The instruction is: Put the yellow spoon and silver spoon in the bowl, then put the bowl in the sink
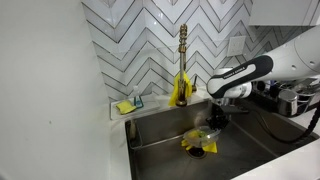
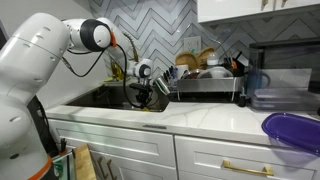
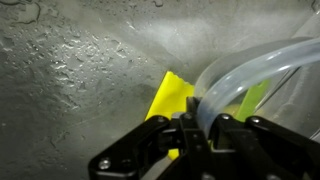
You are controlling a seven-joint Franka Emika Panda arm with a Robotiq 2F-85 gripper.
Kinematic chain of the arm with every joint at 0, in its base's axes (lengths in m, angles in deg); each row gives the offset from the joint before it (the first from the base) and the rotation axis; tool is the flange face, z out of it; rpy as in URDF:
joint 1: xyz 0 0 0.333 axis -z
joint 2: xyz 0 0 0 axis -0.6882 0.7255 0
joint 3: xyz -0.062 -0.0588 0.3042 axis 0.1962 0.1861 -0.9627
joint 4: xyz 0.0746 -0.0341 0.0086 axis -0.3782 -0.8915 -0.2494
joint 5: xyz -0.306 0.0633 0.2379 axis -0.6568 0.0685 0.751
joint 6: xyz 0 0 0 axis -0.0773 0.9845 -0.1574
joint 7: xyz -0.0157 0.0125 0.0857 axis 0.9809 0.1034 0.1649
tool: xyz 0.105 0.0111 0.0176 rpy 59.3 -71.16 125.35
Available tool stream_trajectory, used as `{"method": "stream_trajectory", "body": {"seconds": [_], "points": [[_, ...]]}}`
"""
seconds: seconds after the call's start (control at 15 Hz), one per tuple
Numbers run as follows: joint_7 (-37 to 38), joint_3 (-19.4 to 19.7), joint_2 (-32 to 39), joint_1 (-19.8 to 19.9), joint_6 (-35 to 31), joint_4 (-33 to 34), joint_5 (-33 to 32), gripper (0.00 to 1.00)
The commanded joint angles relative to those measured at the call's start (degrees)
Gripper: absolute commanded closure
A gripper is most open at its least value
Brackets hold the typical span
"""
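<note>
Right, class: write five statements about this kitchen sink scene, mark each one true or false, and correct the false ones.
1. The gripper is down inside the sink. True.
2. The gripper is closed on the rim of a clear bowl. True.
3. The faucet is black. False: the faucet is gold-coloured.
4. The dish rack stands empty. False: the dish rack holds dishes.
5. The purple bowl lies in the sink. False: the purple bowl sits on the counter.
</note>
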Motion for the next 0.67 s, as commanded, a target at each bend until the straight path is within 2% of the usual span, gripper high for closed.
{"method": "stream_trajectory", "body": {"seconds": [0.0, 0.27, 0.33, 0.4, 0.6], "points": [[0.9, 0.5, 2.6, -0.7, 3.4, 3.8, -0.8, 0.98], [0.6, 0.7, 4.1, -0.9, 4.4, 6.1, -1.2, 0.98], [0.7, 0.7, 4.4, -1.0, 4.6, 6.5, -1.2, 0.68], [0.4, 0.6, 4.6, -1.0, 4.8, 7.0, -1.1, 0.66], [0.2, 0.5, 5.0, -1.1, 5.2, 7.9, -1.1, 0.44]]}}
